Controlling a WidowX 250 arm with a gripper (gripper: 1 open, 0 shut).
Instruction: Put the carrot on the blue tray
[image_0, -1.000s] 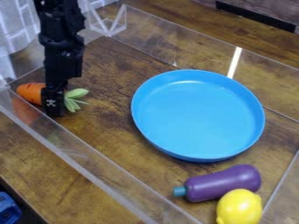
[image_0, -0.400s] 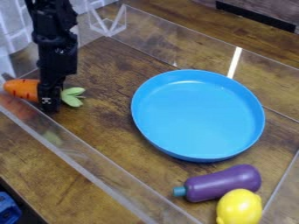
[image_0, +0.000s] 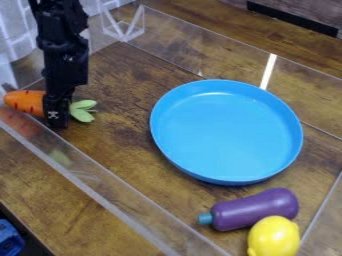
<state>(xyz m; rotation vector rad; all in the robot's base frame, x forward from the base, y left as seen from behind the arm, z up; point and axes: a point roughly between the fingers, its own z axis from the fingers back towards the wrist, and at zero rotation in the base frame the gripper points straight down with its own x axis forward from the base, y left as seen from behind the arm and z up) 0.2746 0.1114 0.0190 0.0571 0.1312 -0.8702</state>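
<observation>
Gripper (image_0: 56, 112) is now clenching the carrot (image_0: 27, 101), which is lying slightly further left than a second ago; blue tray (image_0: 227, 130) is sitting unchanged, well apart.

You get one fixed cam: high, angled down at the wooden surface (image_0: 134, 90), close, arm far left.
</observation>
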